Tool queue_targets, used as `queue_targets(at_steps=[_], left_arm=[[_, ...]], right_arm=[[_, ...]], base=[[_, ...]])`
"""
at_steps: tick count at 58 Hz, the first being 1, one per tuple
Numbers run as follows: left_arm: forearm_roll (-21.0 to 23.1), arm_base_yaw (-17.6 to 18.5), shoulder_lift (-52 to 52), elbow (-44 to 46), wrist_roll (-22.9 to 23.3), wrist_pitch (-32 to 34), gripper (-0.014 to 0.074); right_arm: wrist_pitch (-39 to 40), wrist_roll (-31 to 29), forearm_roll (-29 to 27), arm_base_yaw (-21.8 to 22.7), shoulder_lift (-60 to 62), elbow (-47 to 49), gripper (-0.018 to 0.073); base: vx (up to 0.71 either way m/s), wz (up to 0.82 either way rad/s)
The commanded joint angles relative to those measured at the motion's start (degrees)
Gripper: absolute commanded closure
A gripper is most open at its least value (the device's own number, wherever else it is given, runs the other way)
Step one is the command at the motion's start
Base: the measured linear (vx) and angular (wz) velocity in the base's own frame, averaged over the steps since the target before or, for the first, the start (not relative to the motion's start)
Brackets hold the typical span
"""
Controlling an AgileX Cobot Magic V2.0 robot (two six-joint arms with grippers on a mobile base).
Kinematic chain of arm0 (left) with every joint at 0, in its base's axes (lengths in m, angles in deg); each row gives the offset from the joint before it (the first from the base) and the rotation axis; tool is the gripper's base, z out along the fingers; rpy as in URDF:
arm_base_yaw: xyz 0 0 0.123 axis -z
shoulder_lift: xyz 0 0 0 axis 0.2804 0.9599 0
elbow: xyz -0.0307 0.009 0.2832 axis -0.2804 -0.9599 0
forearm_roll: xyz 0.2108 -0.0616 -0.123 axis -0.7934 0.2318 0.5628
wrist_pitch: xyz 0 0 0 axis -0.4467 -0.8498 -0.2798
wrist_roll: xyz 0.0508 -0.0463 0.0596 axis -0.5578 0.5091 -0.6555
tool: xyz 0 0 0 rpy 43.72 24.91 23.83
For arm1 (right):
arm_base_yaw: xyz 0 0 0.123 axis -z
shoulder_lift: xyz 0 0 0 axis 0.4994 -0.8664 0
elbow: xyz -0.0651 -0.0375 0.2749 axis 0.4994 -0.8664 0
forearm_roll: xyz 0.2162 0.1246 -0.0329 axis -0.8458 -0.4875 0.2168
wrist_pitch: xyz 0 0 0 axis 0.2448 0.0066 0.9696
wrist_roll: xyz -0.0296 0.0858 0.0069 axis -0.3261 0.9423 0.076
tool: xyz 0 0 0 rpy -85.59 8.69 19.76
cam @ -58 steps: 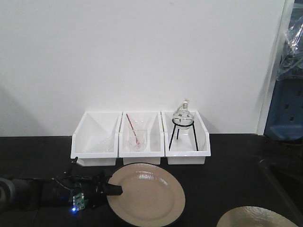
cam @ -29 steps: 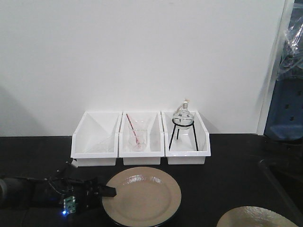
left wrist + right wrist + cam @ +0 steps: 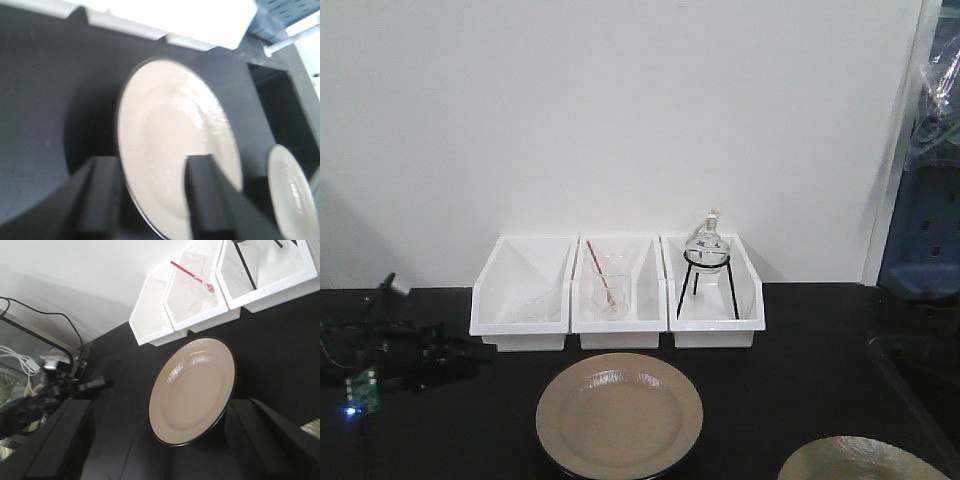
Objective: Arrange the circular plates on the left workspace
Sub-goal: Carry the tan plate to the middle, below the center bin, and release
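Note:
One circular plate, beige with a dark rim, lies flat on the black bench top in front of the middle bin. My left gripper is well to its left, apart from it, open and holding nothing. The left wrist view shows this plate beyond the spread fingers of the left gripper. A second plate lies at the bottom right edge, also seen as a plate beside the sink. My right gripper is open above the bench, with the first plate ahead of it.
Three white bins stand in a row against the wall: the middle one holds a beaker with a red rod, the right one a flask on a black tripod. A recessed sink basin lies to the right.
The left gripper let go of the plate's left rim and drew back to the left. The plate moved slightly left and settled flat on the bench.

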Motion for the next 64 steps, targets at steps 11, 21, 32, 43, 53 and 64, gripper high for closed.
queue_targets(at_steps=[11, 21, 32, 43, 53, 64], left_arm=[[-11.64, -2.18, -15.00, 1.57, 4.34, -8.51, 0.0603], [-16.82, -2.18, -21.25, -1.56, 5.78, -9.27, 0.0600], [-12.81, -2.06, -28.39, -14.43, 4.56, -7.17, 0.0600], [-11.36, -2.06, -35.54, -27.05, 2.26, -2.48, 0.0600], [-11.42, -2.06, -41.10, -34.09, 0.63, -1.44, 0.0600], [-11.48, -1.99, -44.80, -36.63, 0.63, 0.68, 0.0600]], right_arm=[[1.39, 10.94, 9.33, 0.40, 1.38, 1.76, -0.0026], [1.35, 17.12, 18.98, 2.13, 1.38, 1.76, -0.0026], [1.95, 19.92, 19.07, 11.17, 0.20, 1.76, -0.0026], [1.47, 18.00, 19.62, 12.41, -8.09, 1.76, -0.0026], [3.66, 15.18, 21.25, 12.41, -12.47, 1.76, -0.0026], [6.81, 15.02, 26.52, 12.41, -15.03, 1.82, -0.0026]], base=[[0.00, 0.00], [0.00, 0.00], [0.00, 0.00], [0.00, 0.00], [0.00, 0.00], [0.00, 0.00]])
